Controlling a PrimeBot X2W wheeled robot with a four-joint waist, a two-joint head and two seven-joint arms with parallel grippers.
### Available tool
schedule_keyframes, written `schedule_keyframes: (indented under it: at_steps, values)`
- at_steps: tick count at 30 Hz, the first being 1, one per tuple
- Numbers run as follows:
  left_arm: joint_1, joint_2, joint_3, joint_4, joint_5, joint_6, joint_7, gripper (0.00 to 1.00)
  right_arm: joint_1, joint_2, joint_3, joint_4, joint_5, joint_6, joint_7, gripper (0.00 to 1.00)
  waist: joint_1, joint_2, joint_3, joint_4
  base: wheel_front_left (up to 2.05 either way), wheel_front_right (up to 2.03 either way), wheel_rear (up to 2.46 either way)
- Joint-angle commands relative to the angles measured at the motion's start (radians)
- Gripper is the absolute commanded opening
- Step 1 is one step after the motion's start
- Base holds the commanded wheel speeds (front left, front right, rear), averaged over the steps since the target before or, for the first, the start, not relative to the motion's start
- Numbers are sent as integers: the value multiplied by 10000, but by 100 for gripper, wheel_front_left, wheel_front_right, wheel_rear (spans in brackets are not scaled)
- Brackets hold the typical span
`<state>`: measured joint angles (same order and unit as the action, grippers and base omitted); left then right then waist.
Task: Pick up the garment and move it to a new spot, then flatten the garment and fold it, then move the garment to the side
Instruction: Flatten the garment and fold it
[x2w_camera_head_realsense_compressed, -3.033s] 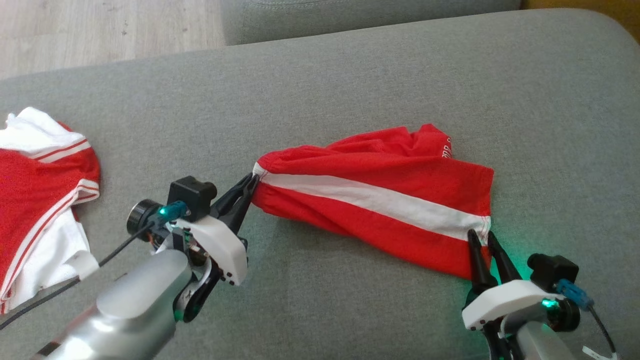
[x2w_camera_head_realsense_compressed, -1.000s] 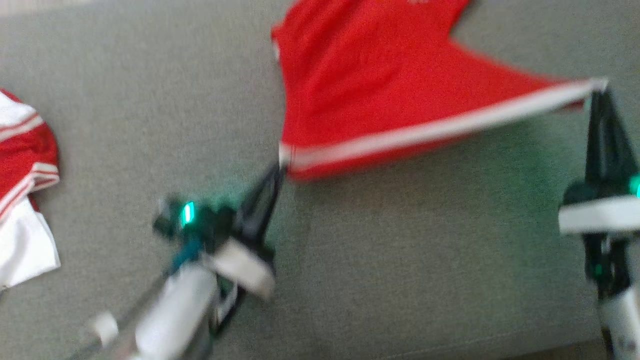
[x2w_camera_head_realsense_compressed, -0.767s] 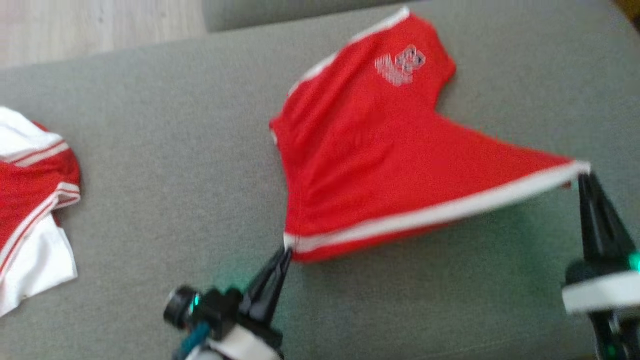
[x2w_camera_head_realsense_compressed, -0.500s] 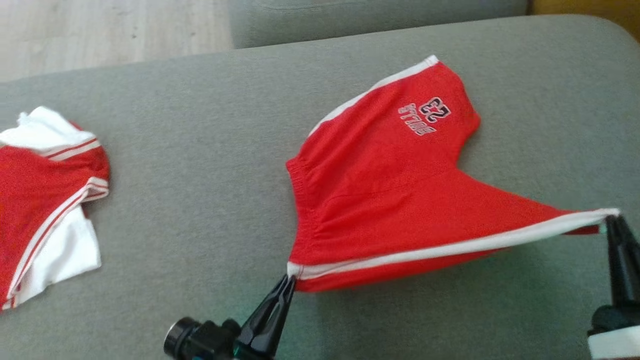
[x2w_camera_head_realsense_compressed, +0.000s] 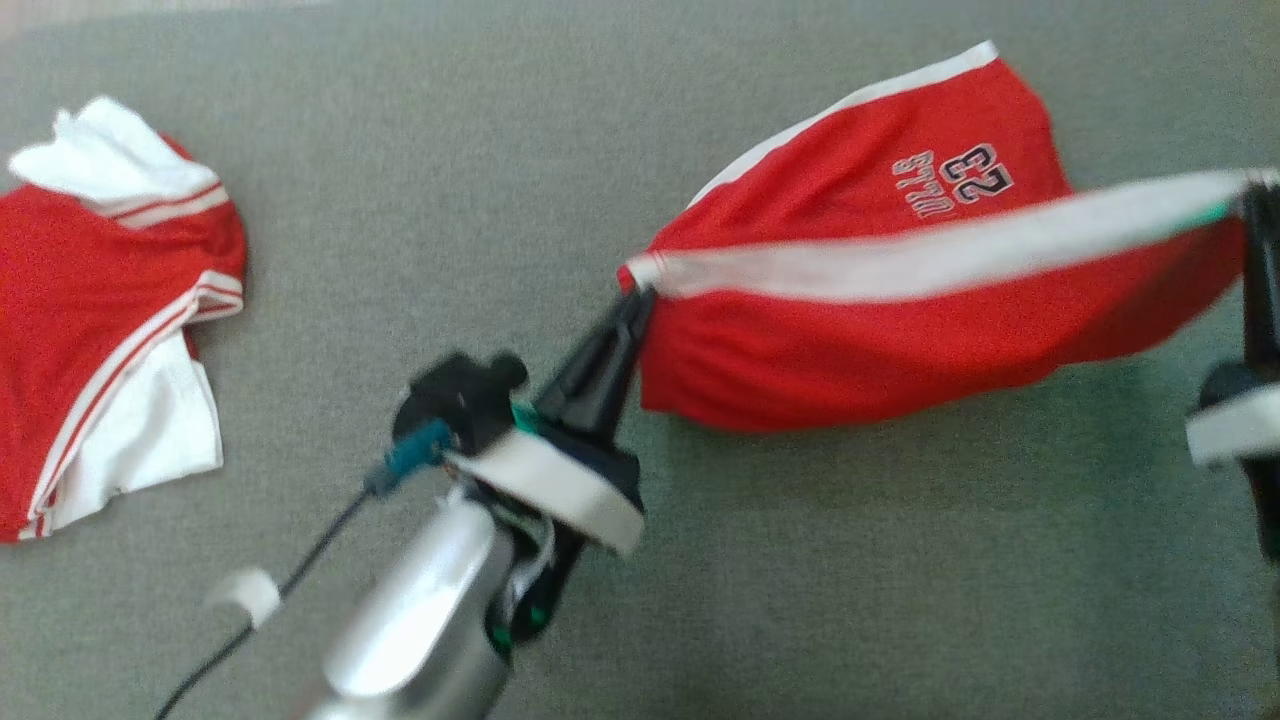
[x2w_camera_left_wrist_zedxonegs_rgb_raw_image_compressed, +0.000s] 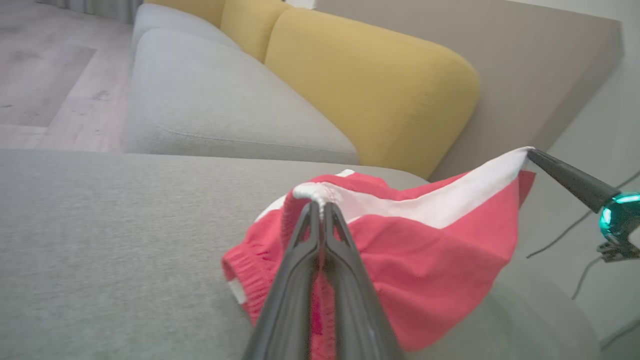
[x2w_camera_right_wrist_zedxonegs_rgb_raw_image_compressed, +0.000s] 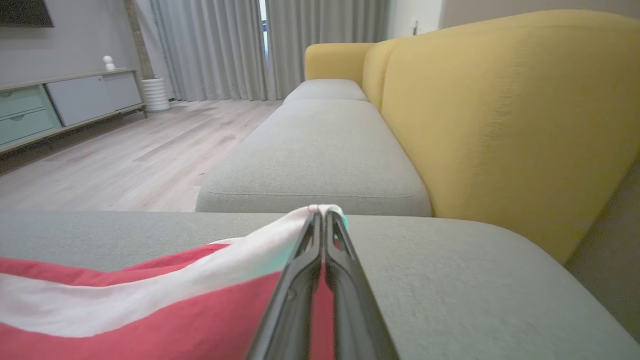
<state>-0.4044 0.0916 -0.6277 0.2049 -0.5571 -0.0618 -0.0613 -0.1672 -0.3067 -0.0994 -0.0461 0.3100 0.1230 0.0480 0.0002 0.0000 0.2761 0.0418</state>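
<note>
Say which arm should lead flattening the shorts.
Probably left: the left gripper pinches the shorts by the waistband over open cushion; the right gripper holds the hem at the head view's edge.

1. Head view: mounted high, facing steeply down onto the grey seat cushion (x2w_camera_head_realsense_compressed: 400, 150) at mid range, slightly blurred. The left claw (x2w_camera_head_realsense_compressed: 638, 298) shows at bottom centre and the right claw (x2w_camera_head_realsense_compressed: 1256, 195) at the right edge.
2. Left wrist view: set low, close behind its own claw, looking along the fingers across the cushion toward the yellow backrest (x2w_camera_left_wrist_zedxonegs_rgb_raw_image_compressed: 370, 85). The right claw's tip shows at the right side.
3. Right wrist view: set low, close behind its own claw, facing along the sofa toward the wood floor (x2w_camera_right_wrist_zedxonegs_rgb_raw_image_compressed: 125, 155) and curtains (x2w_camera_right_wrist_zedxonegs_rgb_raw_image_compressed: 215, 50).
4. Shared field: all 3 views cover the red garment (x2w_camera_head_realsense_compressed: 900, 350) and the grey cushion. The 2 wrist views also share the yellow backrest and the further seat cushion (x2w_camera_right_wrist_zedxonegs_rgb_raw_image_compressed: 320, 155).
</note>
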Motion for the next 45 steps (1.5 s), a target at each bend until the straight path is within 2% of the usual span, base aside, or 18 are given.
schedule_keyframes:
  at_steps: [1, 10, 16, 20, 21, 22, 23, 25, 30, 34, 40, 45]
  values:
    - [-634, -21, 497, 93, -82, 12, 95, 0, -722, -350, 322, 99, 79, 77, -9, 0, -2, 0, 444, 135, 0, 0, 0]
    - [-2618, -257, 840, 2055, -341, -49, -212, 0, -3980, -700, 1514, 3153, 539, 77, -395, 0, -2, 0, 1387, 215, 0, 0, 0]
    - [-3307, -307, 837, 3029, -121, 221, -574, 0, -5377, -747, 2571, 4628, 844, 77, -599, 0, -2, 0, 1696, 199, 0, 0, 0]
    - [-3614, -352, 688, 3619, -150, 193, -777, 0, -6171, -795, 3243, 5744, 1116, 77, -792, 0, -2, 0, 1810, 234, 0, 0, 0]
    - [-3679, -361, 638, 3754, -167, 175, -839, 0, -6321, -810, 3384, 6000, 1204, 77, -849, 32, -2, 0, 1821, 249, 0, 0, 0]
    - [-3735, -370, 596, 3887, -197, 163, -897, 20, -6455, -831, 3505, 6226, 1288, 77, -937, 100, -2, 0, 1821, 263, 0, 0, 0]
    - [-3788, -378, 553, 4017, -209, 180, -969, 42, -6566, -844, 3613, 6422, 1379, 77, -1059, 100, -2, 0, 1810, 275, 0, 0, 0]
    - [-3856, -389, 466, 4242, -198, 247, -1172, 100, -6672, -850, 3808, 6726, 1586, 77, -1336, 100, -2, 0, 1749, 290, 0, 0, 0]
    - [-3654, -356, 165, 4332, 391, 467, -1841, 100, -6228, -968, 4346, 6836, 2326, 77, -1915, 100, -2, 0, 1393, 273, 0, 0, 0]
    - [-2908, -85, 261, 3843, 1075, 1094, -1990, 100, -5235, -1096, 4667, 6460, 3087, 77, -2050, 100, -2, 0, 1063, 219, 0, 0, 0]
    - [-824, 75, 1229, 1375, 2276, 2314, -2002, 100, -4022, -1445, 4559, 5949, 4211, 77, -1821, 100, -2, 0, 864, 324, 0, 0, 0]
    - [779, 2, 1508, -369, 3441, 2916, -2003, 100, -4062, -1750, 3809, 6180, 4868, 77, -1612, 100, -2, 0, 1048, 822, 0, 0, 0]
